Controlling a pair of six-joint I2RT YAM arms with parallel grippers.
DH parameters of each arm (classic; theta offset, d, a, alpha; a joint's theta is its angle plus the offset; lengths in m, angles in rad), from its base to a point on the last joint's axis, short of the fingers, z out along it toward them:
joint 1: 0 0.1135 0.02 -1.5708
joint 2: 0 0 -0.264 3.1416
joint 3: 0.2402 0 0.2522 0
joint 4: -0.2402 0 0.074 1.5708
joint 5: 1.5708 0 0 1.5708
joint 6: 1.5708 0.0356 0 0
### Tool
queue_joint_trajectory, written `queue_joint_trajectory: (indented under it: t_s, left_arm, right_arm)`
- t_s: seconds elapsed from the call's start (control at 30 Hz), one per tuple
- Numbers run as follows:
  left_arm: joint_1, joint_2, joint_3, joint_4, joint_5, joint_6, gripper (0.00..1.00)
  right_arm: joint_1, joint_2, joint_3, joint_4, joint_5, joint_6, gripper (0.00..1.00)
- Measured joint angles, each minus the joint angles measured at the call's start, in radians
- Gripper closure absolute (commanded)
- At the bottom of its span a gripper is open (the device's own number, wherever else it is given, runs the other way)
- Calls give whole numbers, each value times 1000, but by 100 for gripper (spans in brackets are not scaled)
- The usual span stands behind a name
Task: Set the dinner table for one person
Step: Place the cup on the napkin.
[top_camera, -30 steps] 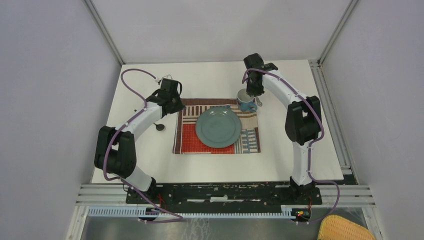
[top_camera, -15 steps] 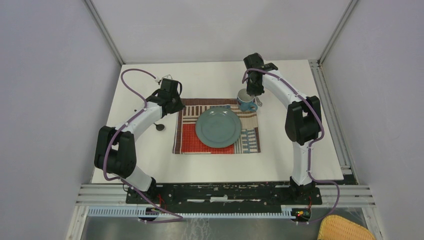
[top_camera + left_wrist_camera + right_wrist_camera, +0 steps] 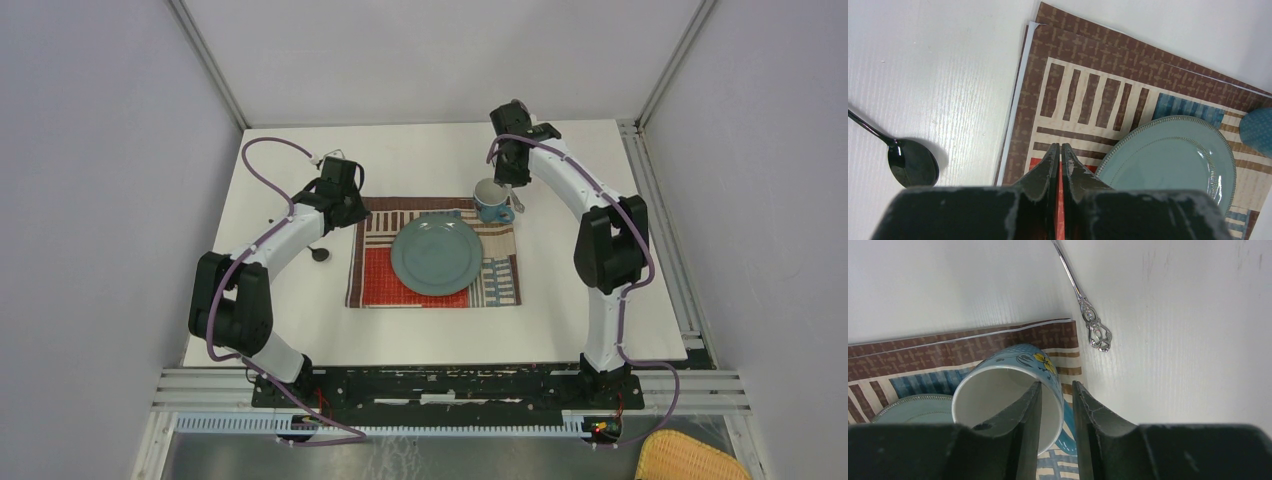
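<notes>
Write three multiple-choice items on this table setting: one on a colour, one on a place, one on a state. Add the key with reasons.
1. What colour is the plate?
A) grey-teal
B) red
C) yellow

2. Where does the black spoon lie?
A) on the plate
B) on the bare dinner table, left of the placemat
C) on the placemat

3. How does the left gripper stand?
A) wide open
B) shut on the spoon
C) shut on nothing

Key:
1 A: both the top view and the left wrist view show a muted grey-teal plate.
2 B: the spoon's bowl rests on white tabletop, clear of the placemat's left edge.
3 C: the left wrist view shows the fingers almost together over the placemat, with nothing between them.
</notes>
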Motion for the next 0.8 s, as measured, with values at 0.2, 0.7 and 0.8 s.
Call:
queue_joint_trajectory:
  t_s: [0.2, 0.7, 0.8]
  left_arm:
    - [0, -1, 0, 0, 0, 0, 90]
    - [0, -2, 0, 0, 0, 0, 89]
    - [0, -2, 0, 0, 0, 0, 89]
  right_arm:
    - [0, -24, 7, -1, 19, 0, 65]
    - [-6, -57, 49, -3, 45, 0, 64]
    - [-9, -59, 48, -3, 53, 0, 63]
